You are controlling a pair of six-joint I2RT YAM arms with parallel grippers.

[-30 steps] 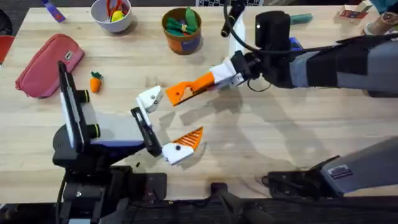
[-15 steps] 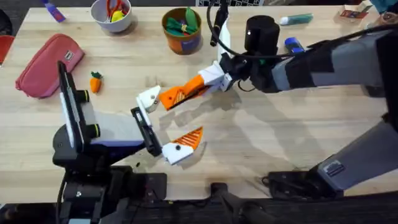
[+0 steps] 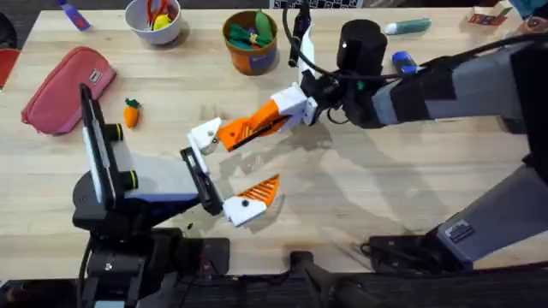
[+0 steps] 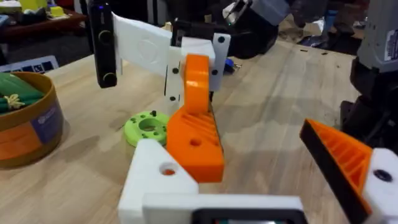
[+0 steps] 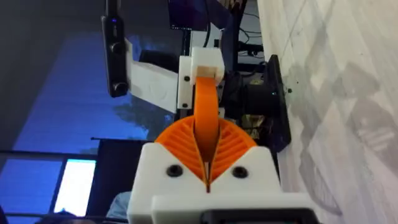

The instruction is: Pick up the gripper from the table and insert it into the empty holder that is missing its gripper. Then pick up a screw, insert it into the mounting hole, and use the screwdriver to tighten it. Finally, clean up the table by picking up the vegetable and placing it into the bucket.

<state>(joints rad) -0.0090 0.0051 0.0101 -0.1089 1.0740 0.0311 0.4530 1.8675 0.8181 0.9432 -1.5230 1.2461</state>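
Overhead, mid-frame: the right end effector (image 3: pixel 257 127) pinches the gripper (image 3: pixel 229 133), its tip touching the holder (image 3: pixel 206 135). The left end effector (image 3: pixel 227 171) is wide open. Left wrist view: the gripper (image 4: pixel 196 134) rests against the holder (image 4: pixel 160 180).

screwdriver (image 3: pixel 403 62) mostly behind right arm

orange gripper (image 3: pixel 244 130) tilted against white holder (image 3: pixel 206 134); carrot (image 3: pixel 131 112) lies left.
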